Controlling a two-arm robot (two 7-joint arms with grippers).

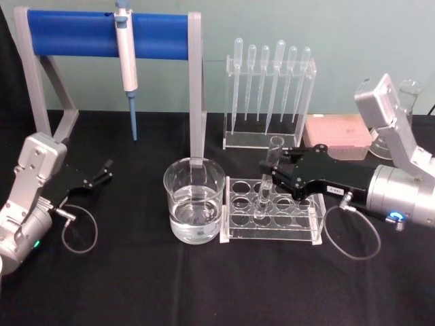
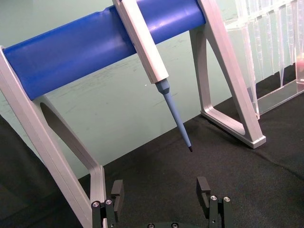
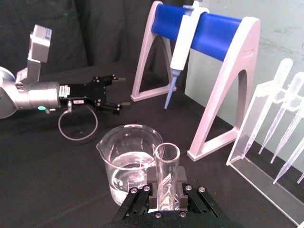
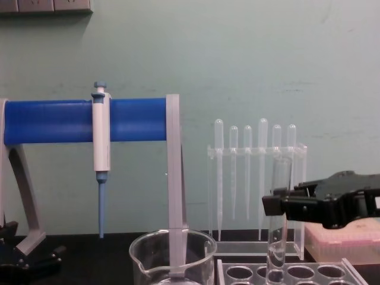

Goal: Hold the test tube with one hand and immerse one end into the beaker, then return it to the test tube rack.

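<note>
Two grippers: both are showing over the black worktop, one on each side of the beaker.
Beaker: it is standing upright on the worktop, holding clear liquid in its lower part, with its spout pointing to the left in the chest view.
Tube rack: the clear rack is sitting just beside the beaker, on the beaker's right, with rows of round holes in its top plate.
Test tube: the test tube is standing upright in a hole at the rack's beaker-side end, its open rim up; its bottom is still inside the rack, so it is beside the beaker and not in it.
Right gripper: the right gripper is reaching in from the side away from the beaker and is clamping the test tube around its middle, one finger on each side; the right wrist view is showing the glass pinched between the black fingers.
Left gripper: the left gripper is resting low, well apart from the beaker on its left, with its fingers spread apart and nothing between them.
Pipette stand: the clear stand of thin pipettes is standing behind the rack, farther from the robot than the beaker.
Pipettor: the white-and-blue pipettor is hanging from the blue bar behind and left of the beaker.
</note>
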